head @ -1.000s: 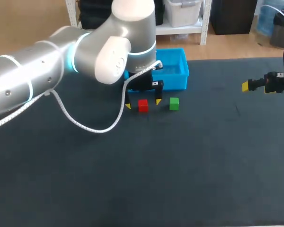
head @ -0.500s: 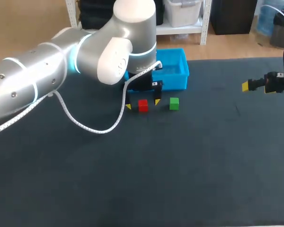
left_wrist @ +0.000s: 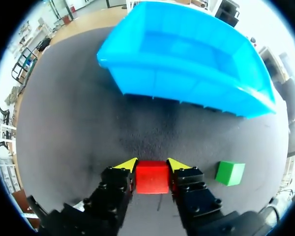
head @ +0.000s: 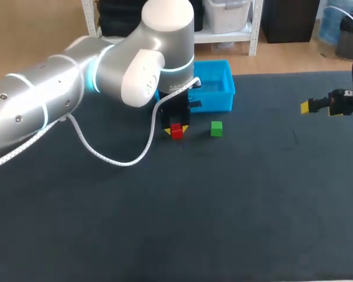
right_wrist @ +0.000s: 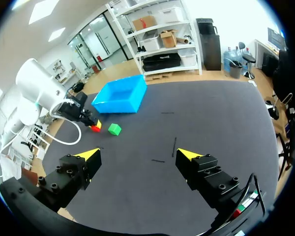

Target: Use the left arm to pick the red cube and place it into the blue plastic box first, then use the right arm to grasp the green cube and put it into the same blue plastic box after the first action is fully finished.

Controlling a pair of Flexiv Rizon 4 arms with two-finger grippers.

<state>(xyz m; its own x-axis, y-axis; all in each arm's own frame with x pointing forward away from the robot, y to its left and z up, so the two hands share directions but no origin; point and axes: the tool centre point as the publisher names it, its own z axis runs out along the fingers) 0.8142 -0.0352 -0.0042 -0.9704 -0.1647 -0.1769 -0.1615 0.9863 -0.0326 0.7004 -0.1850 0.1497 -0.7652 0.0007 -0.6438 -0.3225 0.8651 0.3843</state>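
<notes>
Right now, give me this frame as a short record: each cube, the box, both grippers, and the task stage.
red cube: on the table, in front of the blue plastic box
green cube: on the table beside the red cube, untouched
blue plastic box: no cube seen inside
left gripper: shut on the red cube from two opposite sides
right gripper: open, holding nothing, away from both cubes
task stage: red cube grasped, not yet lifted; nothing placed
</notes>
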